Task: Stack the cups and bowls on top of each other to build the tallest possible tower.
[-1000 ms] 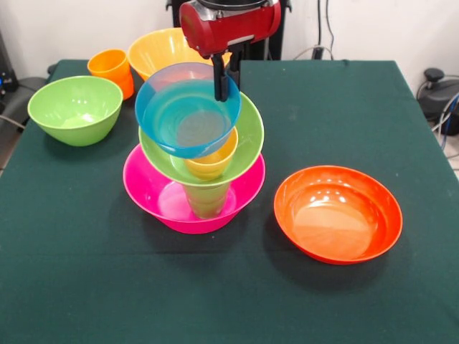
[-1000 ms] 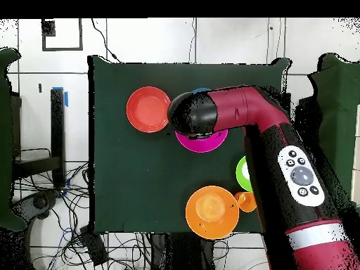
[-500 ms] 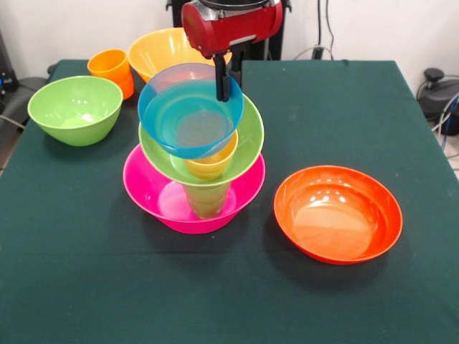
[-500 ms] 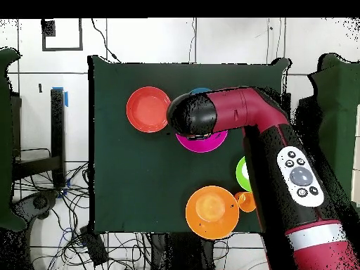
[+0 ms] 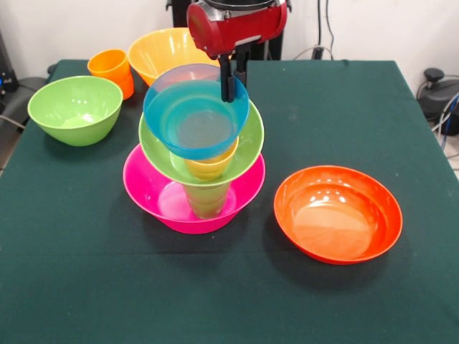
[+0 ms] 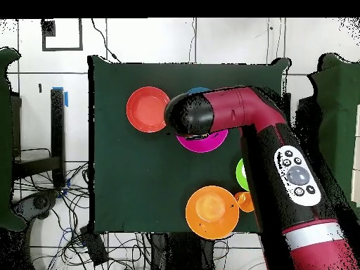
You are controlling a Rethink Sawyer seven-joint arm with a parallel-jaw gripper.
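Table (image 5: 344, 107) right of tower (image 5: 197, 161) holds a red-orange bowl

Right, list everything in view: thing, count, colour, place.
Pink bowl: one, tower base, table centre.
Green cup: one, standing in the pink bowl.
Light green bowl: one, on the tower above the green cup.
Yellow cup: one, in that light green bowl.
Translucent blue bowl: one, tilted, topmost, pinched at its rim.
Second light green bowl: one, alone, front view's left.
Orange cup: one, behind it.
Orange bowl: one, beside the orange cup.
Red-orange bowl: one, front view's right.
Table: one, dark green cloth.
Arm: one, red and black.
Gripper: one, black, shut on the blue bowl's rim.
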